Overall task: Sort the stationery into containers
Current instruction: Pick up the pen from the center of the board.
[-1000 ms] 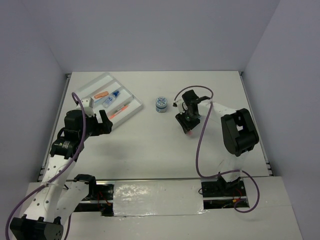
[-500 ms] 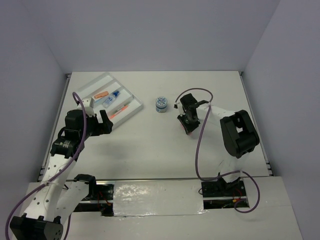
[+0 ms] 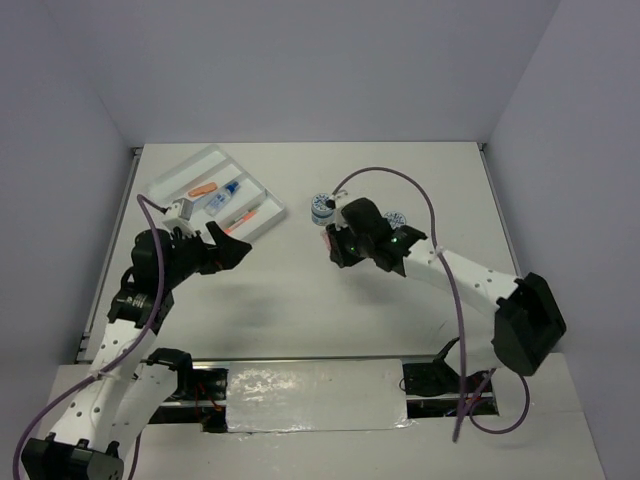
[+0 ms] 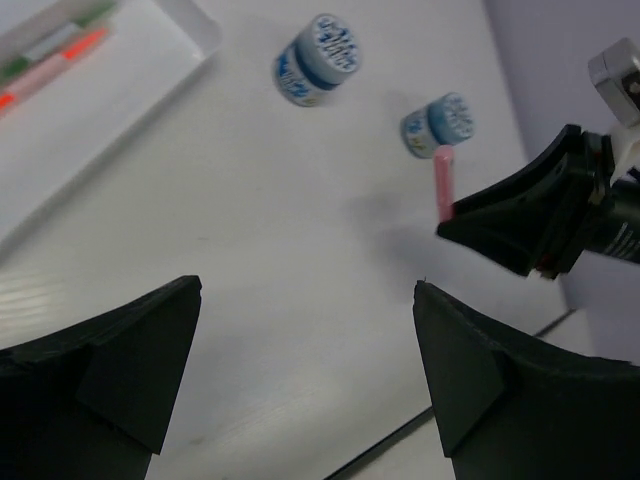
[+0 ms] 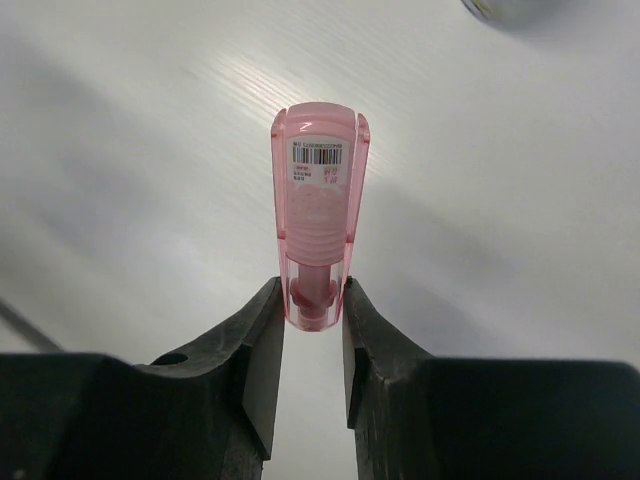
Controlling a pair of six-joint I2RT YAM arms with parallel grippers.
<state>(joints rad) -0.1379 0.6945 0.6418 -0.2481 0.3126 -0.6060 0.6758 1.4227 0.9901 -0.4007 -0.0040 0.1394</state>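
Note:
My right gripper point(image 5: 313, 300) is shut on a translucent pink cap-like piece point(image 5: 318, 200) with a barcode label, pinching its lower end above the table. In the left wrist view the same pink piece point(image 4: 443, 185) sticks out of the right gripper point(image 4: 455, 212). Two blue-white pots point(image 3: 321, 207) point(image 3: 395, 218) stand on the table beside the right gripper point(image 3: 332, 243). The white divided tray point(image 3: 176, 177) lies at the back left with an orange piece point(image 3: 203, 188), a blue-capped bottle point(image 3: 228, 192) and an orange pen point(image 3: 240, 220). My left gripper point(image 3: 232, 246) hovers open near the tray's front corner, holding nothing.
The right arm stretches across the table from its base at the lower right, a purple cable point(image 3: 400, 178) arching over it. Grey walls close in the table on three sides. The tray's corner point(image 4: 205, 35) shows in the left wrist view.
The right jaws closed on the pink piece, and the arm carried it left toward the nearer pot, uncovering the second pot. The left gripper shifted slightly right, still open.

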